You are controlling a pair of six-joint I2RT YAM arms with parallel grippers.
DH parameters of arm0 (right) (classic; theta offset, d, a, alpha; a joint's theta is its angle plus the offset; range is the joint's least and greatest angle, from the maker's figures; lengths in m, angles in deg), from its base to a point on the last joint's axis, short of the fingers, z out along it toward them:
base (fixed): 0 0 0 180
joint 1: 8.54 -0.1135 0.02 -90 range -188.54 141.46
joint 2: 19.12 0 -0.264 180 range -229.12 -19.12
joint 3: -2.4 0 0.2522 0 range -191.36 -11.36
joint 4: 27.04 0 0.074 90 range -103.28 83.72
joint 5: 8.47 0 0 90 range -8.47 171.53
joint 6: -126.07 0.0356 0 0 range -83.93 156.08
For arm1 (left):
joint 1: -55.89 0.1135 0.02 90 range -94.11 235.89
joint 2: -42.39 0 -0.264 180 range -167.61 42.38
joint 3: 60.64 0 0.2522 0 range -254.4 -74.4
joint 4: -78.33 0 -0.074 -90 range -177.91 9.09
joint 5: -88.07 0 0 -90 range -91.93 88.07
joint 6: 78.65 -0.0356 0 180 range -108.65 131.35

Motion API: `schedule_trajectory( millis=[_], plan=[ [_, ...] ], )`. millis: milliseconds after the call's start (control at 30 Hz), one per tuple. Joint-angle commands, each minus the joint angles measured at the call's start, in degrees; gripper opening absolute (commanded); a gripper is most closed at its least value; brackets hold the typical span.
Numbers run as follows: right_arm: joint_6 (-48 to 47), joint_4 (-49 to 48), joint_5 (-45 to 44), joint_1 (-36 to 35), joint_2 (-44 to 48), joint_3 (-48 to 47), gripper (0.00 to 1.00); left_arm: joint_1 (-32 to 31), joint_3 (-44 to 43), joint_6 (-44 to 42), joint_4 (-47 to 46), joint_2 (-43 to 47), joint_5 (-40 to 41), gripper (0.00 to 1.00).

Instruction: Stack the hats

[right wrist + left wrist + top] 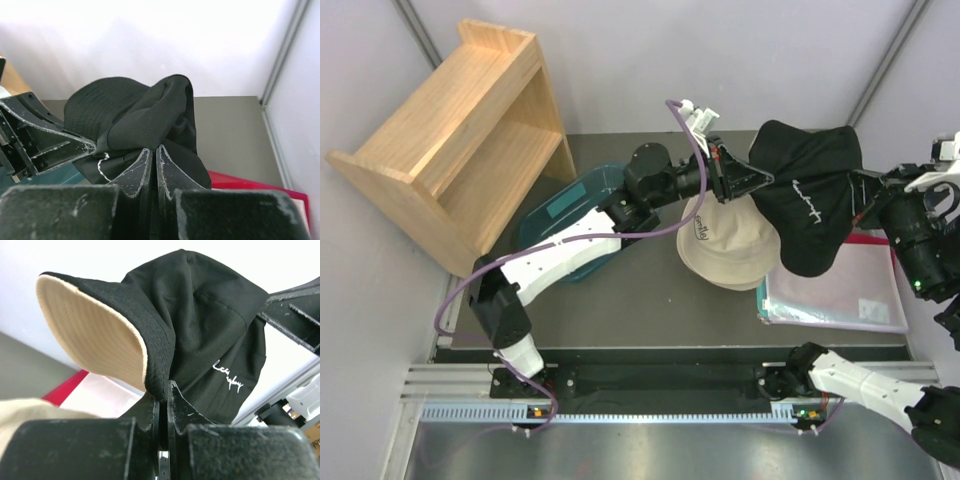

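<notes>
Black hat (810,195), upper right of frame: pinched at opposite brim edges by left gripper (763,181) and right gripper (867,193), stretched open partly above beige hat (725,250) on bench (650,310), presumably for lowering onto it.

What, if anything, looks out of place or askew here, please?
The black hat hangs crumpled in mid-air, pinched between the left hand and the right hand, above the beige hat rather than resting on it. The wooden shelf also sits askew at the far-left corner.
</notes>
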Motion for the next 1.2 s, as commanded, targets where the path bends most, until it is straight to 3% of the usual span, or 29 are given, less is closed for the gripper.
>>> schedule_trajectory(
  millis=[0, 167, 267, 533, 767, 1067, 1167],
  plan=[
    [-3.36, -5.52, -8.98, 0.06, 1.15, -4.04, 0.00, 0.62, -3.45, -1.63, 0.05, -2.93, -0.53, 0.00],
    [-3.72, -7.36, -9.25, 0.15, 0.44, -0.27, 0.00, 1.75, -3.55, -3.74, 2.34, -6.01, 0.87, 0.00],
    [-3.11, -9.03, -7.76, 0.15, -0.35, 2.99, 0.00, 4.03, -1.71, -0.42, 1.03, -6.72, -0.79, 0.00],
    [-1.35, -11.23, -3.10, 0.06, -2.37, 7.03, 0.00, 8.00, 10.50, 0.92, -1.53, 1.01, 0.08, 0.00],
    [-0.29, -12.46, -1.16, 0.15, -4.22, 9.50, 0.00, 12.30, 22.80, 8.38, -6.80, 7.60, -0.97, 0.00],
    [0.15, -12.64, -0.63, 0.06, -5.45, 9.93, 0.00, 14.68, 29.75, 12.95, -8.47, 13.41, -1.41, 0.00],
    [0.24, -12.90, -0.54, 0.15, -5.89, 10.20, 0.00, 16.70, 33.96, 18.22, -14.16, 14.11, -3.43, 0.00]
  ],
)
